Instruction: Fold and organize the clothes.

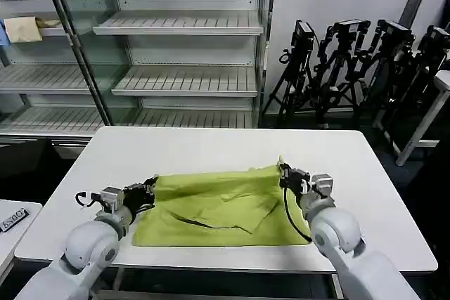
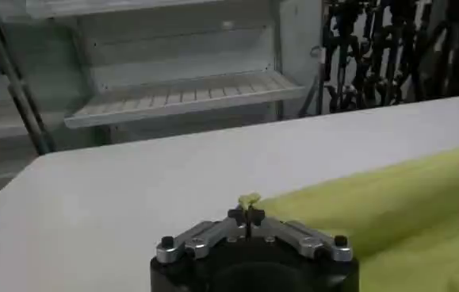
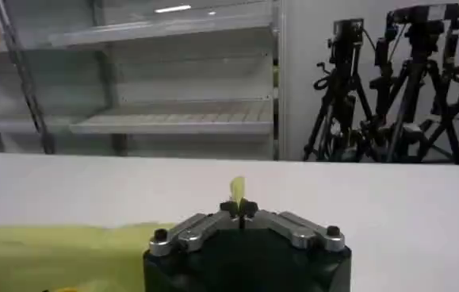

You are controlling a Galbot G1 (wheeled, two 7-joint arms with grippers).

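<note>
Lime fabric, soft and limp, likely to sag: shirt (image 1: 221, 209) lying on white table (image 1: 211, 149). Left gripper (image 1: 150, 187) pinches its far left corner; right gripper (image 1: 284, 171) pinches the far right corner. Corners suit holding.

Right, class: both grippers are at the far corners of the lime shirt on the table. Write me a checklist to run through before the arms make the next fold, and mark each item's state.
1. Left gripper shut on the lime shirt: ok, fabric pokes out between its closed fingers.
2. Right gripper shut on the shirt: ok, a yellow tip sticks up from it.
3. Both grips at opposite far corners: ok in the head view.
4. Shirt lies smooth: not ok, creases run across the middle.
5. White table beyond the shirt is bare: ok.
6. Printed side up or down: cannot tell.
</note>
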